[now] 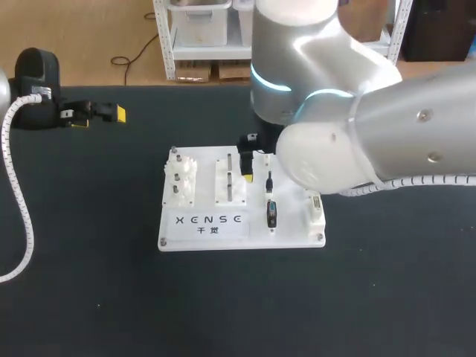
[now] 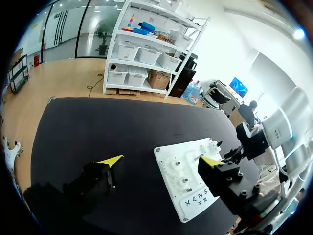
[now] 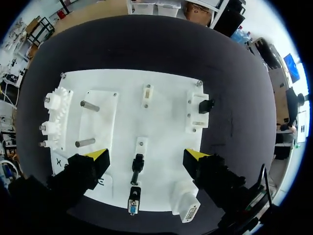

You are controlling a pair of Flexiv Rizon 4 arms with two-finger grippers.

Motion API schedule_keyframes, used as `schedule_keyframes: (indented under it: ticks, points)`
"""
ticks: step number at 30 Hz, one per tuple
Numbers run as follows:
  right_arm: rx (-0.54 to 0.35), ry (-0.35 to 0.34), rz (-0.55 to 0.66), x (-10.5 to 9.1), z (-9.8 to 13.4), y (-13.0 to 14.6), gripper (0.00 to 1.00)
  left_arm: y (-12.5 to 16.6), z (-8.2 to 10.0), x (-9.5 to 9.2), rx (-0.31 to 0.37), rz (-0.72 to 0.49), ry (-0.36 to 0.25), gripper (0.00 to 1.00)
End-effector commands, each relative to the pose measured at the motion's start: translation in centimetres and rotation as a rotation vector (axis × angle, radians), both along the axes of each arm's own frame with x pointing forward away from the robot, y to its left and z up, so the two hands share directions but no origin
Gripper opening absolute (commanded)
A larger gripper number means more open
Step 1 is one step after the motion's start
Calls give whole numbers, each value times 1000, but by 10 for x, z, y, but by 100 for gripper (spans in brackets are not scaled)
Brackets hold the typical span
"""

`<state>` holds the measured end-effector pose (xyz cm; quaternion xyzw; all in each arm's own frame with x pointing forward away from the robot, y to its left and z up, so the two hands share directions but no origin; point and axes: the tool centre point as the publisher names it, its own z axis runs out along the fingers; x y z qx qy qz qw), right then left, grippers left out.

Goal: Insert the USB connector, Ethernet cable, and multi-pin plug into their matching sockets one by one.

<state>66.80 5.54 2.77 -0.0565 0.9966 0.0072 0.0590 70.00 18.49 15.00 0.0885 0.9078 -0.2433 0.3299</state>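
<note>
A matte black table (image 1: 89, 282) carries a smooth, hard white plastic board (image 1: 290, 236) at its centre. My left gripper (image 1: 97, 117) sits well apart at the board's ten o'clock, jaws wide and empty. My right gripper (image 3: 146, 155) hangs above the board, jaws also wide and empty. A slim, rigid black connector (image 3: 138, 164) lies on the board under the gap, and a blocky, blue-faced multi-pin plug (image 1: 271, 214) sits just beside it at its six o'clock in the head view. I judge the first pick is in hand: next I must descend centred and pinch that narrow black body squarely.
</note>
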Motion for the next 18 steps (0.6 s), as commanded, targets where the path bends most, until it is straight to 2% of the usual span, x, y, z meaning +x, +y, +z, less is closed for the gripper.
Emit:
schedule_keyframes:
  ticks: [1, 11, 18]
  points:
    - [-14, -6, -12, -2, -1, 4, 100, 0, 0, 0, 0, 0, 0, 100]
    - [-39, -9, -52, -1, -3, 6, 100, 0, 0, 0, 0, 0, 0, 100]
    - [-40, 16, -68, -5, -8, 5, 100, 0, 0, 0, 0, 0, 0, 100]
